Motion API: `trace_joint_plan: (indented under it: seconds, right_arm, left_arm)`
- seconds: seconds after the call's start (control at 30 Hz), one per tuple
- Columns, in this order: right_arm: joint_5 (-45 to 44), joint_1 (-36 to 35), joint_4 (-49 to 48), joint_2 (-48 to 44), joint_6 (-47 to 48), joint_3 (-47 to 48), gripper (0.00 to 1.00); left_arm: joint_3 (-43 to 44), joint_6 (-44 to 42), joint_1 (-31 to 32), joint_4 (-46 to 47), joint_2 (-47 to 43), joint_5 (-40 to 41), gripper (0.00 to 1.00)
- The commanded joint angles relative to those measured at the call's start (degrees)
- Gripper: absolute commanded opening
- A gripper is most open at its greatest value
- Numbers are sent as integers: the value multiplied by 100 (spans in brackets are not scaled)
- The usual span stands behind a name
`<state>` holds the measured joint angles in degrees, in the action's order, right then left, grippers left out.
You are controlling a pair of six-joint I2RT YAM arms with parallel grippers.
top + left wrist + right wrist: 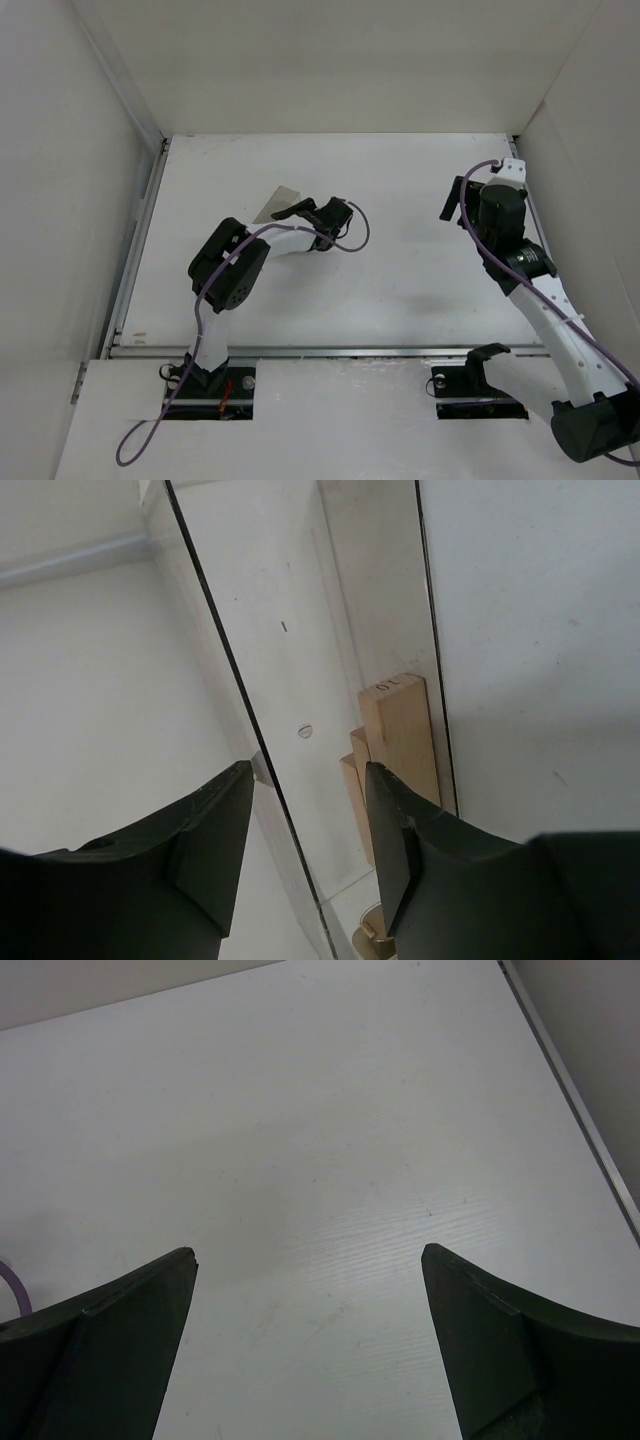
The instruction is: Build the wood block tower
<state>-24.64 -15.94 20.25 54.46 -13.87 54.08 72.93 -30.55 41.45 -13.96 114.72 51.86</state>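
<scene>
Light-tan wooden blocks [398, 730] lie together inside a clear plastic box [300, 660]. They show only in the left wrist view, partly hidden behind my right-hand finger [395, 830]. My left gripper [308, 770] is open, its jaws standing on either side of the box's thin dark-edged wall without closing on it. From above, the left gripper [298, 211] sits at the clear box [284, 200] at mid-table. My right gripper [308, 1252] is open and empty over bare table, and from above it [452, 203] is at the far right, well away from the box.
White walls enclose the table on the left, back and right. A metal rail [575, 1090] runs along the table's right edge. A purple cable [352, 238] loops off the left wrist.
</scene>
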Motion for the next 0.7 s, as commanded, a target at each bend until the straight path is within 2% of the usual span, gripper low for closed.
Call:
trace_joint_plan:
  seconds: [0.0,0.1,0.2,0.23,0.27,0.3,0.53,0.67]
  right_arm:
    - [-59,-110,49,-181,-107,-100,100]
    - [-58,-111,49,-181,-160,-100,100]
    - [-58,-111,102,-234,-160,-100,100]
    - [-58,-111,102,-234,-160,-100,100]
    - [-58,-111,102,-234,-160,-100,100]
    - [12,-111,102,-234,-160,-100,100]
    - [65,-111,216,-234,-160,-47,100]
    - [126,-111,269,-181,-160,5,100]
  left_arm:
    - [318,637,-32,-836,-186,-456,45]
    - [468,777,-32,-1073,-353,-747,46]
    - [801,928,-32,-1276,-651,-1220,56]
    - [1020,1023,-32,-1416,-739,-1413,63]
    - [1135,1129,-128,-1487,-914,-1633,90]
    - [1258,1130,-303,-1583,-994,-2192,100]
    - [1611,1130,-1314,-1848,-1408,-4434,100]
    - [2040,1051,-1728,-2618,-935,-5264,100]
